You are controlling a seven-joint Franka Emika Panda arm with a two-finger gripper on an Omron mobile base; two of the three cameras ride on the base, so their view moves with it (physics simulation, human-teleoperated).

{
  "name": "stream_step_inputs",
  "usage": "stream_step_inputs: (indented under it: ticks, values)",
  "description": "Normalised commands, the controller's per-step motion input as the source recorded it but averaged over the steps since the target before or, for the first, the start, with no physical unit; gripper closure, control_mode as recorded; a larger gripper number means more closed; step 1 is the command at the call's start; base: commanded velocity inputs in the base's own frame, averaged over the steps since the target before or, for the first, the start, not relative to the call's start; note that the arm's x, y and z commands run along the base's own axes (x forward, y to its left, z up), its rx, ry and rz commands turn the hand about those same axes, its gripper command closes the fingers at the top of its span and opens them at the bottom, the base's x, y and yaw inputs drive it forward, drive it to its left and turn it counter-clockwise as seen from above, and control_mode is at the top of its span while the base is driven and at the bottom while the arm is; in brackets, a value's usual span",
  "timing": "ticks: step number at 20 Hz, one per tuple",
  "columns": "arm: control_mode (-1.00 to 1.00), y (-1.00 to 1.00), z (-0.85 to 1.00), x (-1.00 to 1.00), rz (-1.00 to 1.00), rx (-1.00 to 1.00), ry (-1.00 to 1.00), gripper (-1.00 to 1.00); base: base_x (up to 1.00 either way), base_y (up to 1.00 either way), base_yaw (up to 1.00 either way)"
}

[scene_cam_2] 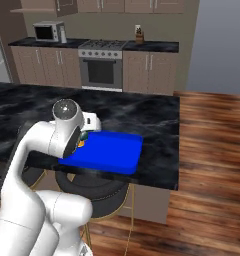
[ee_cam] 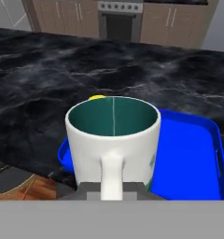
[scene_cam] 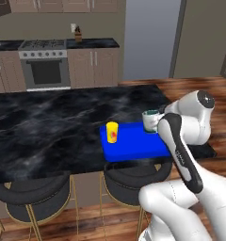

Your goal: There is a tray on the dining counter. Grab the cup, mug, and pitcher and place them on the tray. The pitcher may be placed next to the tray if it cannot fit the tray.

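My gripper [ee_cam: 112, 190] is shut on the handle of the white mug [ee_cam: 113, 135], whose teal inside faces the hand view. In the left base view the mug [scene_cam: 151, 120] sits upright at the far right corner of the blue tray [scene_cam: 133, 143]; I cannot tell whether it touches the tray. The yellow cup [scene_cam: 112, 132] stands upright on the tray's left part, and a yellow sliver of the cup [ee_cam: 97, 97] peeks over the mug's rim. The tray [scene_cam_2: 112, 150] lies on the dining counter [scene_cam: 49, 122] near its front edge. The pitcher is out of view.
Two round black stools [scene_cam: 32, 200] [scene_cam: 133, 181] stand under the counter's near edge. A stove [scene_cam: 44, 66] and beige cabinets line the back wall. My own arm [scene_cam_2: 47, 145] covers the tray's left side in the right base view.
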Motion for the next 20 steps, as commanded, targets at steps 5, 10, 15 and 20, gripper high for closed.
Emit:
stream_step_inputs:
  ticks: [5,10,15,20]
  values:
    - [-1.00,0.00,-0.09,0.45,0.01,0.00,0.25,1.00,0.00,0.00,0.00]
    - [-1.00,0.00,-0.16,0.48,0.00,0.00,0.17,1.00,0.00,0.00,0.00]
    - [-1.00,0.01,-0.36,0.53,0.00,0.00,0.00,1.00,0.00,0.00,0.00]
    - [-1.00,0.04,-0.36,0.50,0.00,0.00,0.00,1.00,0.00,0.00,0.00]
